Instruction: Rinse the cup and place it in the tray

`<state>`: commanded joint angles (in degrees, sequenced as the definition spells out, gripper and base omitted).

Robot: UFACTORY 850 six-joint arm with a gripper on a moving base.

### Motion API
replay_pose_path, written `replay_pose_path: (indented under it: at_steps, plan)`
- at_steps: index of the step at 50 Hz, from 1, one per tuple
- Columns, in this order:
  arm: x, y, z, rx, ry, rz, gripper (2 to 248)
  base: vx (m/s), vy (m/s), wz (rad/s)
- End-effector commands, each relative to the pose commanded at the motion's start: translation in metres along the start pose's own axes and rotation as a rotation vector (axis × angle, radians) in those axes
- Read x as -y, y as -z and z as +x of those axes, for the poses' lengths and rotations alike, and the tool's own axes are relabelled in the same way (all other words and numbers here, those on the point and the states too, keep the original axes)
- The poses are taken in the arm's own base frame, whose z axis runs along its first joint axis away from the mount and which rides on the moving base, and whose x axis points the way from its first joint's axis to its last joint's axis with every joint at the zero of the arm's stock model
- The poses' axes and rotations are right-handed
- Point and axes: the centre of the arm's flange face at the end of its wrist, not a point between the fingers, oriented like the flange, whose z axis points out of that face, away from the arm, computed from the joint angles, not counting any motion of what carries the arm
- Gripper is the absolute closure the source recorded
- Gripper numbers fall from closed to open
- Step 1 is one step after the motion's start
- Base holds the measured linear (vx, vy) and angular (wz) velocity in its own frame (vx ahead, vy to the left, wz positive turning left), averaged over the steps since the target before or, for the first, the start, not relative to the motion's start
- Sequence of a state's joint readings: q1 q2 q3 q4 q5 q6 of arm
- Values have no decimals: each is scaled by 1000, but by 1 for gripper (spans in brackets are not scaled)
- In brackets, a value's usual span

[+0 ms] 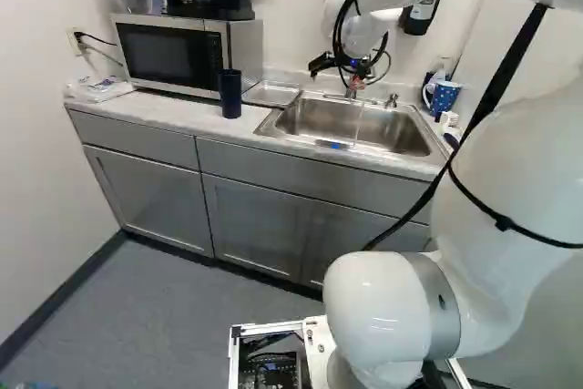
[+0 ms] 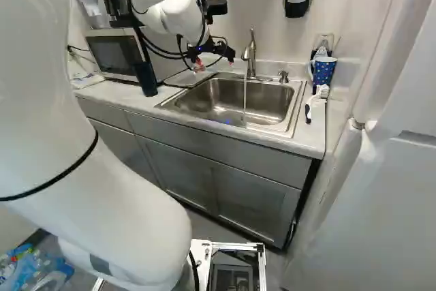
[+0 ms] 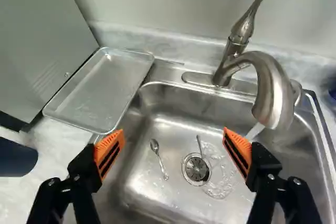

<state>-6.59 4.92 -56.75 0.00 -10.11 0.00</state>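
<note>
Black two-finger gripper [image 3: 174,134] is wide open, empty; tall dark-blue cup [image 1: 230,94] stands off sideways by the shallow metal tray [image 3: 100,90], so sideways reach imo.

left and right base views behind arm [image 1: 519,161], facing sink [image 2: 228,90] (shared), wrist view close above, looking down
</note>
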Motion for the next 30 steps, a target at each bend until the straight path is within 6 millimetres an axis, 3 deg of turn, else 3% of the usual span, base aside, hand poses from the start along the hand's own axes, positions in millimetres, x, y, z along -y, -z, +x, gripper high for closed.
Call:
replay_pose_path:
  at_steps: [30]
  plan:
    - [-34,24,-35,165,-53,-56,3,0,0,0]
